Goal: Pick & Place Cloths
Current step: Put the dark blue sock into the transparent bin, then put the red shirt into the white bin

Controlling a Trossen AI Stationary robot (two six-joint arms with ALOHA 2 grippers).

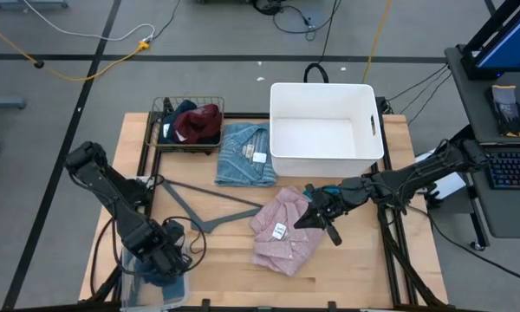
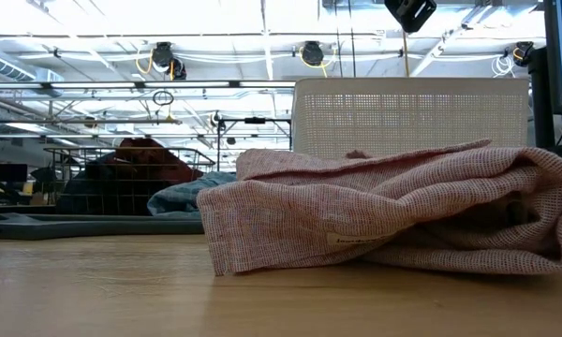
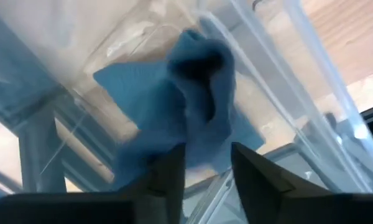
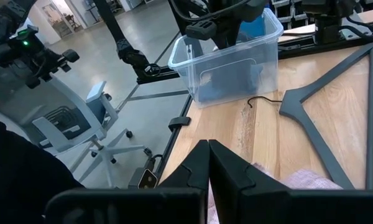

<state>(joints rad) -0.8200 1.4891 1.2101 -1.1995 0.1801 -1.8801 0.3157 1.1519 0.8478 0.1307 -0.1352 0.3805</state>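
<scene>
A blue cloth lies crumpled inside a clear plastic bin at the table's near left corner. My left gripper hangs open just above it. The pink tagged shirt lies bunched on the table's near middle. My right gripper is shut and hovers over the shirt's right edge, pointing left; nothing shows between its fingers. The light blue striped shirt lies flat farther back. Maroon and navy pieces sit in a wire basket.
A large white bin stands at the far right of the table, behind the pink shirt. A grey clothes hanger lies flat between the two arms. Bare wood shows along the near right.
</scene>
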